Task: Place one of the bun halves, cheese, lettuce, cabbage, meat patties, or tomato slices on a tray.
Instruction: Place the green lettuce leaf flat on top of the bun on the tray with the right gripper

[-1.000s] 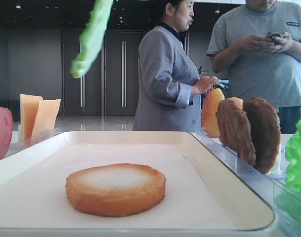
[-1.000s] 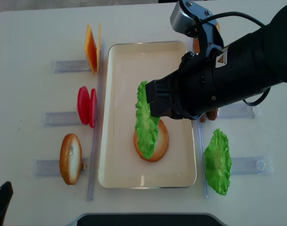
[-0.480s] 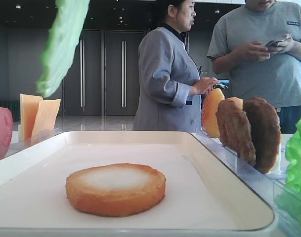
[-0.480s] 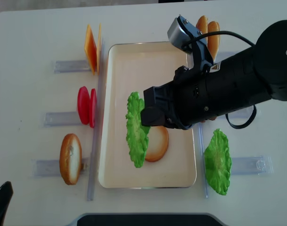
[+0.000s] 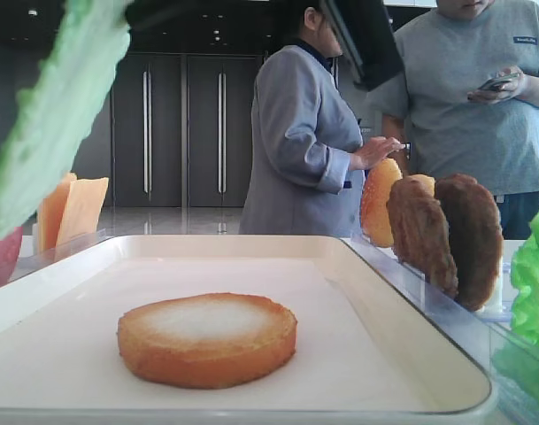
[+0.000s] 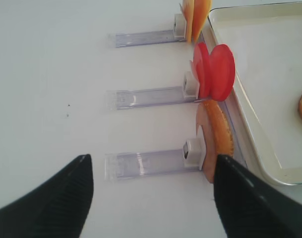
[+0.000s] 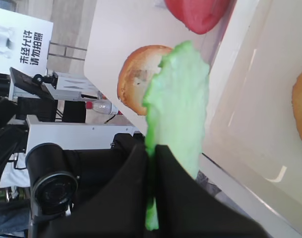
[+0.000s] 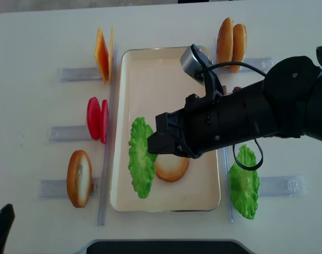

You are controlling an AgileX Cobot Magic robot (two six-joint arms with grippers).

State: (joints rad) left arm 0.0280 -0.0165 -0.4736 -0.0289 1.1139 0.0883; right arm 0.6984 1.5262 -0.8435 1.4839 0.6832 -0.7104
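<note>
Right gripper [image 7: 151,153]: my jaws are pressed together on the edge of the lettuce leaf [image 8: 140,165], pinching it.
Lettuce leaf: hangs on edge above the left part of the tray [image 8: 150,63], beside the bun half [image 8: 174,166]; I can't tell whether it touches the liner.
Bun half: lies flat on the tray, pale face up, partly under my arm in the overhead view.
Left gripper [image 6: 151,198]: my two dark fingers stand wide apart over the bare table [image 6: 51,74], holding nothing.
Left holders: cheese slices [image 8: 102,53], tomato slices [image 8: 97,119], a bun [image 8: 79,178], all on edge.
Right side: second lettuce leaf [image 8: 244,182]; meat patties [image 5: 446,235] upright.
</note>
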